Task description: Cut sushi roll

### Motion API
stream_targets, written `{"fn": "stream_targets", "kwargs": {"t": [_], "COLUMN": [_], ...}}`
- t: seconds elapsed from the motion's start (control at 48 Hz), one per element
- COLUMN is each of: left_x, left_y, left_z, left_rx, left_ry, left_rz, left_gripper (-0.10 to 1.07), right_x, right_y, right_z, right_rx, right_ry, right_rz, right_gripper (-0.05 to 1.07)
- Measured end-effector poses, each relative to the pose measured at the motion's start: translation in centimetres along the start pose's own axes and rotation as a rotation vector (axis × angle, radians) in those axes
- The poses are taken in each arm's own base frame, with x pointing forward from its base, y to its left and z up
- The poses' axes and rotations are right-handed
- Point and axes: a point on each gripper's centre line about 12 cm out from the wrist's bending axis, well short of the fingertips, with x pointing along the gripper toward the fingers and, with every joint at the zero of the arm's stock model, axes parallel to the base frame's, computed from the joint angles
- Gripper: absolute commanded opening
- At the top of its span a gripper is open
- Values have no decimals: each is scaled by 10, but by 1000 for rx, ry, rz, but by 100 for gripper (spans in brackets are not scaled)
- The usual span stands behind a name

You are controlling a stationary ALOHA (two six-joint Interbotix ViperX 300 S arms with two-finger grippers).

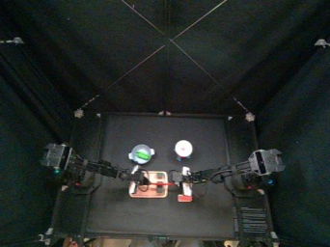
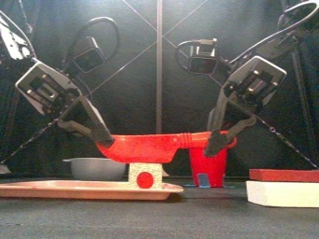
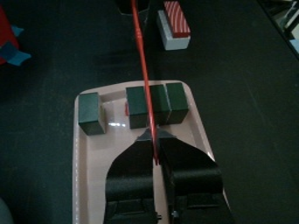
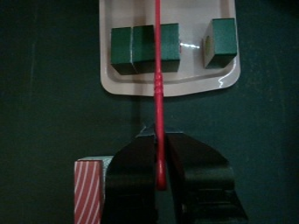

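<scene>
A green sushi roll (image 3: 158,105) lies on a pink tray (image 3: 87,166), with one cut piece (image 3: 93,114) standing a small gap away. A red knife (image 2: 149,147) spans level between both arms, edge down over the roll's longer part (image 4: 140,45). From the front its blade hangs just above the roll's white and red end (image 2: 145,177). My left gripper (image 3: 149,144) is shut on the blade's end. My right gripper (image 4: 156,140) is shut on the handle. From above, only the left gripper is over the tray (image 1: 154,183).
A red and white striped box (image 4: 90,188) sits beside the right gripper, off the tray's end (image 2: 284,187). A red cup (image 2: 206,168) and a grey bowl (image 2: 93,168) stand behind the tray.
</scene>
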Motion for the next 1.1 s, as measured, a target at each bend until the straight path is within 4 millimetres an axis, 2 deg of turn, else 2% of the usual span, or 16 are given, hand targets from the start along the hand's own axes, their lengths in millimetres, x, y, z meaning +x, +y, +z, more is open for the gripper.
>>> {"fn": "stream_targets", "kwargs": {"t": [0.521,0.833,1.104], "left_x": [1,10,16], "left_y": [1,1,1], "left_z": [-1,-11,-20], "left_rx": [-1,-6,-13], "left_ry": [3,38,72], "left_rz": [1,1,2], "left_gripper": [30,30,30], "right_x": [2,19,25], "right_y": [-1,-3,-3], "right_z": [-1,-16,-20], "right_rx": [3,19,33], "right_ry": [4,61,77], "right_rz": [-2,-9,-12], "right_gripper": [35,36,36]}}
